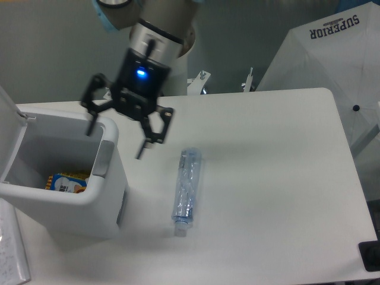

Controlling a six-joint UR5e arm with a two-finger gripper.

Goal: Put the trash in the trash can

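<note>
The trash can (65, 214) is a boxy white-grey bin at the table's left, with its lid (9, 127) flipped open. A blue, orange and white packet (64, 181) lies on its floor. My gripper (116, 143) hangs over the bin's right rim with its two fingers spread wide apart. One fingertip (90, 130) is over the bin's opening and the other (141, 154) is outside it, above the table. Nothing shows between the fingers. No small crumpled translucent-white wrapper is visible anywhere.
A long clear crushed plastic bottle (186, 191) lies on the white table (273, 178) just right of the bin. A white fabric tent marked SUPERIOR (332, 53) stands at the back right. Paper (12, 252) lies at the front left.
</note>
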